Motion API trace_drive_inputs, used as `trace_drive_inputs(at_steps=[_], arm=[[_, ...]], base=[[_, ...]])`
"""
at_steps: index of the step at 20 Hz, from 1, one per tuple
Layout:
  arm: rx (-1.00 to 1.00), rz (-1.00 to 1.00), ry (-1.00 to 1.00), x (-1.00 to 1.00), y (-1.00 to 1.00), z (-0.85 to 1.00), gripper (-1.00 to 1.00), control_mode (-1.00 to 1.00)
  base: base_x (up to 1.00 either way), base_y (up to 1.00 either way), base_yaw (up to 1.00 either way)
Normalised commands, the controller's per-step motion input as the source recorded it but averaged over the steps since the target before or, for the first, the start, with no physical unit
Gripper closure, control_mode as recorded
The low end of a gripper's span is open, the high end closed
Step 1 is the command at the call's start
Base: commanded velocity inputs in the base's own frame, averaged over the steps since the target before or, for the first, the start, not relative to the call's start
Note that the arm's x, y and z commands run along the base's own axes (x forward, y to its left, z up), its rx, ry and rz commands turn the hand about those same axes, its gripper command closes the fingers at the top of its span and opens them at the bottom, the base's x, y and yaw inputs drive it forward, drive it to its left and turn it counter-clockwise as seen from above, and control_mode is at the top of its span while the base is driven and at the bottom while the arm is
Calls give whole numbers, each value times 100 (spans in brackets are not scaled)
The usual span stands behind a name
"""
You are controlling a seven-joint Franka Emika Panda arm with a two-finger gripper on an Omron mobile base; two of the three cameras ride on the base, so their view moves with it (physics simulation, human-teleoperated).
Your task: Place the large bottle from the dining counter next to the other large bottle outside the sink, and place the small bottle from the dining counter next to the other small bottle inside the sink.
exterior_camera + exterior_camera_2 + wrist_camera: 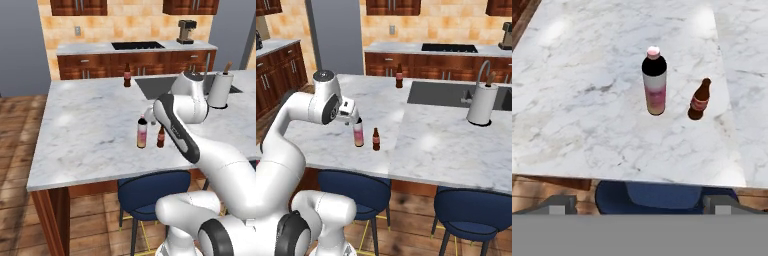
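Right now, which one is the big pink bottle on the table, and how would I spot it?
Find the wide white marble dining counter with blue stools under its near edge. Two bottles stand side by side near that edge. The large bottle is the taller one, pale pink and white with a dark neck; its neighbour, the small bottle, is thin and brown.

Evenly and brightly lit throughout, rendered and slightly soft, coarse at fine edges. Pale glare patches on the dining counter (572,125), strongest at its far end in the hand view. Small, faint shadows under the large bottle (654,82) and small bottle (699,99). No noticeable edge distortion; no selective focus blur anywhere.
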Motion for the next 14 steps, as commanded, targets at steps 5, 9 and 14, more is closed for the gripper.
trace_drive_inputs(at_steps=[5, 9, 14], arm=[[0, 0, -5, 12, 0, -33, -100, -100], [0, 0, -1, 29, 0, -22, -100, -100], [0, 0, -7, 25, 0, -8, -100, -100]], base=[[0, 0, 0], [0, 0, 0], [0, 0, 0]])
